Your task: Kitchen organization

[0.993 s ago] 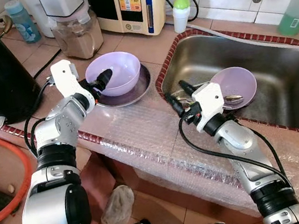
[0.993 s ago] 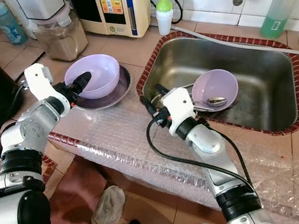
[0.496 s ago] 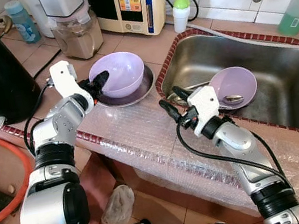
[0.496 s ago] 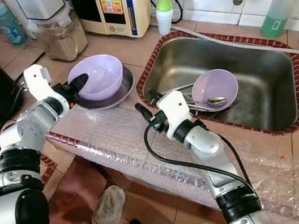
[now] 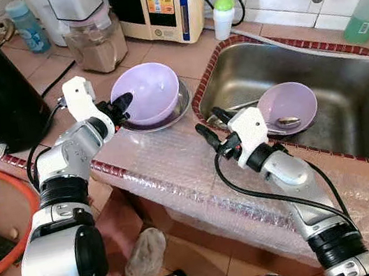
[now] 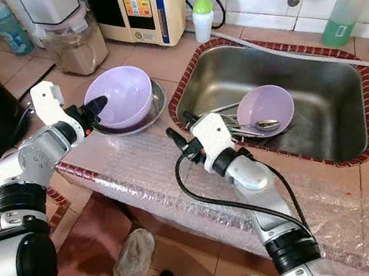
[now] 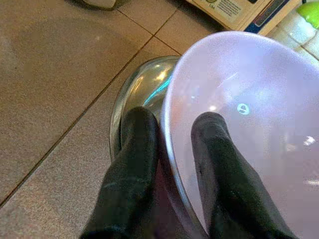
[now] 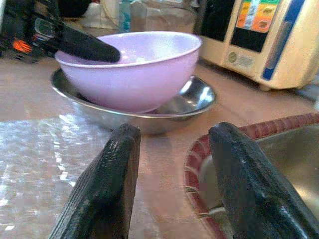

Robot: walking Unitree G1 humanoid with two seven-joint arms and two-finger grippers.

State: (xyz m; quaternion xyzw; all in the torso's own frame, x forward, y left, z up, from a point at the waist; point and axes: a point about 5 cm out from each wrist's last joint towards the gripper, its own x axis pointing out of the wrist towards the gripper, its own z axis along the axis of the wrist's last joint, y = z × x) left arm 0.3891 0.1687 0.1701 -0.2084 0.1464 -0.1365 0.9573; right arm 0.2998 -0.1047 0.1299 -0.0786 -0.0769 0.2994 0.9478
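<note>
I had the left gripper (image 5: 122, 105) pinching the rim of the bowl (image 5: 149, 93), 1 finger (image 7: 137, 149) outside the wall and 1 inside. The bowl sat tilted in the steel dish (image 5: 180, 104) on the surface (image 5: 160, 160). My right gripper (image 5: 209, 123) hovered at the sink (image 5: 347, 93) edge, jaws spread, holding nothing. A 2nd bowl (image 5: 287, 105) lay in the sink.

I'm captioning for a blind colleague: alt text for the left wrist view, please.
The left gripper's two black fingers pinch the rim of a purple bowl, one inside and one outside. The bowl sits in a steel dish on a tiled counter.
</note>
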